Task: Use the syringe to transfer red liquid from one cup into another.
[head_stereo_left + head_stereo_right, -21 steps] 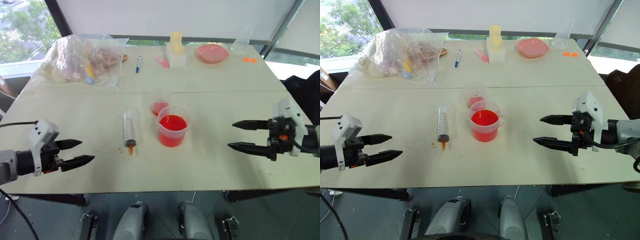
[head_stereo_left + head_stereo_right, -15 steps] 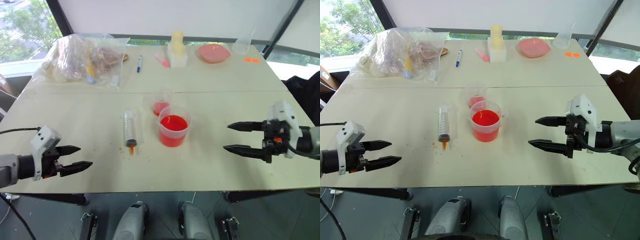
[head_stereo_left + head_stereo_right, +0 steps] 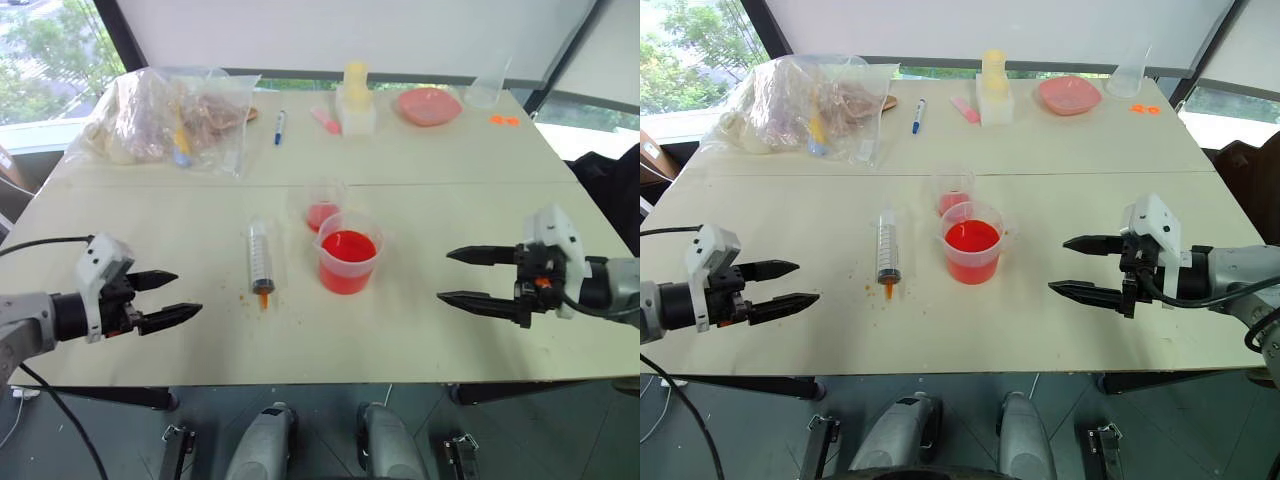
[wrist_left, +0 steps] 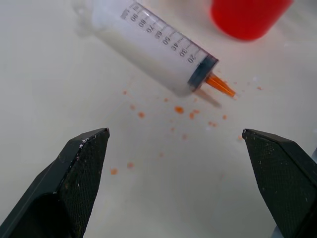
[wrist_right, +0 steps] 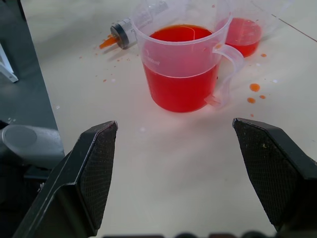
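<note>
- Left eye view: the syringe [image 3: 259,259] lies flat on the table [image 3: 420,160], just left of the big cup [image 3: 347,260] w/ red liquid [image 3: 346,246]; small cup [image 3: 321,212] sits right behind it
- Our left gripper [image 3: 172,298] & right gripper [image 3: 468,278] are both spread wide, holding nothing
- We think it's the start; next we must pick up the syringe w/ the left one

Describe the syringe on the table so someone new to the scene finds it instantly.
Start at the pale table and find the wide beaker of red liquid near its middle. To the beaker's left, on the side of the robot's left arm, lies the syringe, flat, orange tip towards the robot. It is the one long clear tube with printed graduations, with orange droplets spattered by its tip.
</note>
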